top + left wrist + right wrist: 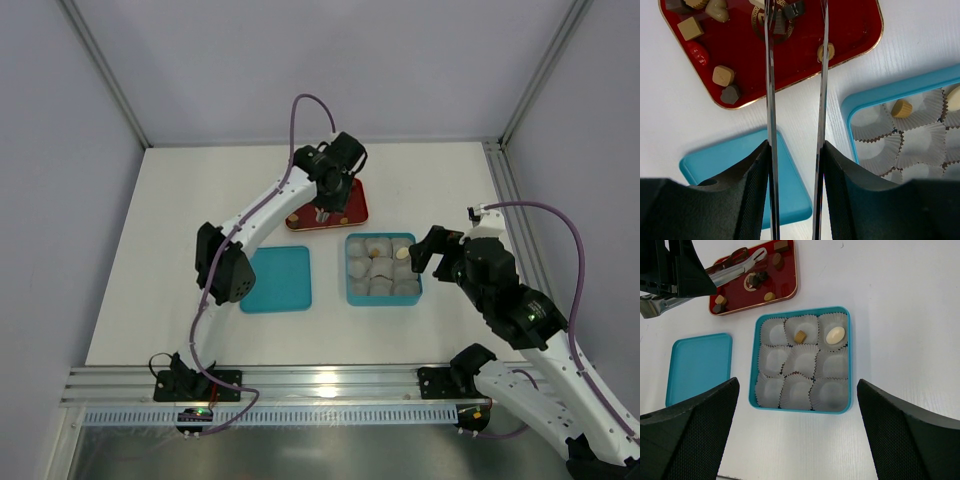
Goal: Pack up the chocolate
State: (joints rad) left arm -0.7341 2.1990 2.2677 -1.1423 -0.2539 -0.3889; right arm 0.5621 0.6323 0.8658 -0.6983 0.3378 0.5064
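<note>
Chocolate pieces (723, 75), dark, tan and cream, lie scattered flat on a red tray (840, 25) near the middle of the counter's (180, 200) far edge. Two more sit in a blue box (802, 309) of paper cups (797, 390) toward the counter's right side. One is a tan cube in the middle cup of the far row. The other is a cream oval in the far right corner cup, its long axis slanting toward that corner. The left arm reaches well out across the counter, the left hand (795, 165) aimed down at the tray and clamped on metal tongs (770, 75). The tongs' two blades stand apart over the pieces; whether the tips touch any cannot be told. The right arm is folded back by the counter's right edge, the right hand (432, 258) spread wide, holding nothing, poised just beside the box. A blue lid (277, 280) lies flat left of the box.
</note>
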